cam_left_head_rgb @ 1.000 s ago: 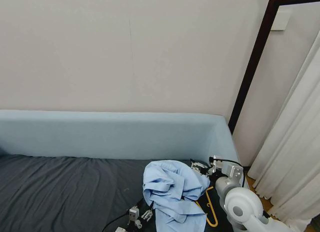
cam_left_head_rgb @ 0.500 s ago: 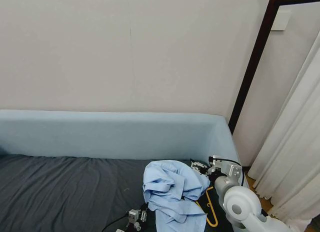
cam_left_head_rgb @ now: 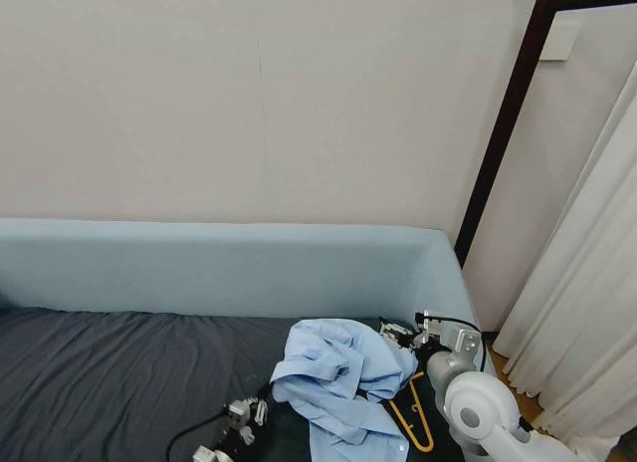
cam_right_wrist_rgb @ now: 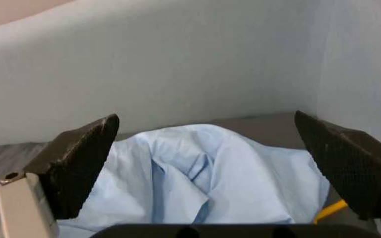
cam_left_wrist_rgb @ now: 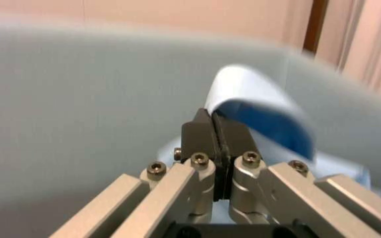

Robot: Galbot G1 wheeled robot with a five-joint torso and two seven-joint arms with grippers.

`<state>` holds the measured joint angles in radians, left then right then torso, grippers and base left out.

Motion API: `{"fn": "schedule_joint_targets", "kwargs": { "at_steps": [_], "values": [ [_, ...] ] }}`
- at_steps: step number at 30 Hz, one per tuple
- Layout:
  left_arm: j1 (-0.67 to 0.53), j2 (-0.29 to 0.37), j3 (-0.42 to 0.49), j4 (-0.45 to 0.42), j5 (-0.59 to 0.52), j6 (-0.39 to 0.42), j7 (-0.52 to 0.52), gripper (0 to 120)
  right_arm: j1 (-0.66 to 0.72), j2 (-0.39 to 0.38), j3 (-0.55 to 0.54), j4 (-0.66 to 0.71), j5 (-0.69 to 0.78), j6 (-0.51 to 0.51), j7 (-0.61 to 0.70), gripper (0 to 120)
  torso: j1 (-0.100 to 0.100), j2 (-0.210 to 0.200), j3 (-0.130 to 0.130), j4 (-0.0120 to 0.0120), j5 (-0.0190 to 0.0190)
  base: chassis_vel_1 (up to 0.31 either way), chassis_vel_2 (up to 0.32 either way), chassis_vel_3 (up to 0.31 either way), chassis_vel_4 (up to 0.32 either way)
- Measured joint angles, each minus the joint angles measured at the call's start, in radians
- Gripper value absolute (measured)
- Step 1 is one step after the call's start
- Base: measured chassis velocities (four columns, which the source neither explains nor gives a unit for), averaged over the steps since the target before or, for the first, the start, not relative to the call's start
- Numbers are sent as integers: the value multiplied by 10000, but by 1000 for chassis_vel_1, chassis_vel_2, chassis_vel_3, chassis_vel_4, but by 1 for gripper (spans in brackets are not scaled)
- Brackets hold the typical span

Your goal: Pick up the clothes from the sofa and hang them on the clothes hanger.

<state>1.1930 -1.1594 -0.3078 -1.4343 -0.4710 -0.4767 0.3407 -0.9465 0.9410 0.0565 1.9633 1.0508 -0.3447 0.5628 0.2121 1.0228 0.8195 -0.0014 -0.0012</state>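
**Only a thin pinch holds the shirt**

Closest to you, the left gripper (cam_left_head_rgb: 249, 414) is rising well above the dark sofa seat (cam_left_head_rgb: 109, 382), at 7 o'clock from the shirt (cam_left_head_rgb: 343, 377). Its jaws are pressed tight together, and a thin strip of the light blue cloth comes out from between them. The rest of the shirt lies in a heap on the seat, near the sofa's right end. A yellow hanger (cam_left_head_rgb: 416, 422) pokes out from under the heap at 4 o'clock. At 2 o'clock from the heap, the right gripper (cam_left_head_rgb: 400, 331) hangs just beside the cloth, with its jaws spread wide and nothing in them. Behind all this is the pale blue sofa back (cam_left_head_rgb: 199, 268). Far off at 1 o'clock stands a dark pole (cam_left_head_rgb: 503, 133).

Here is what could go wrong. The pinch looks small, so a quick pull might let the cloth slip out. The hanger seems caught in the folds, so it might ride up and then drop. Loose folds could also snag on the wide right jaws.
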Motion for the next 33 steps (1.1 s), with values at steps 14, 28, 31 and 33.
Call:
{"fn": "schedule_joint_targets", "kwargs": {
  "at_steps": [14, 28, 31, 33],
  "values": [
    [1634, 2935, -1650, -1915, -430, 896, 67, 0, -1294, 1001, -1127, -592, -3304, 857, -2140, 100, 0, 0, 0, 1, -2, 0, 0, 0, 0],
    [2313, 2160, -2975, -238, 1448, 761, -635, 0, -243, 1429, -3520, -2394, -4352, 83, -1222, 100, -1, 0, 1, 1, 5, 0, 0, 0, 0],
    [2345, 1935, -3018, -242, 1457, 692, -688, 0, 164, 1405, -4017, -2881, -4857, 317, -1458, 100, -1, 0, 0, 0, 3, 0, 0, 0, 0],
    [2424, 1698, -3055, -348, 1460, 662, -702, 0, 663, 1408, -4495, -3454, -5498, 687, -1741, 100, -1, 0, 1, 0, 3, 0, 0, 0, 0]
  ]
}}
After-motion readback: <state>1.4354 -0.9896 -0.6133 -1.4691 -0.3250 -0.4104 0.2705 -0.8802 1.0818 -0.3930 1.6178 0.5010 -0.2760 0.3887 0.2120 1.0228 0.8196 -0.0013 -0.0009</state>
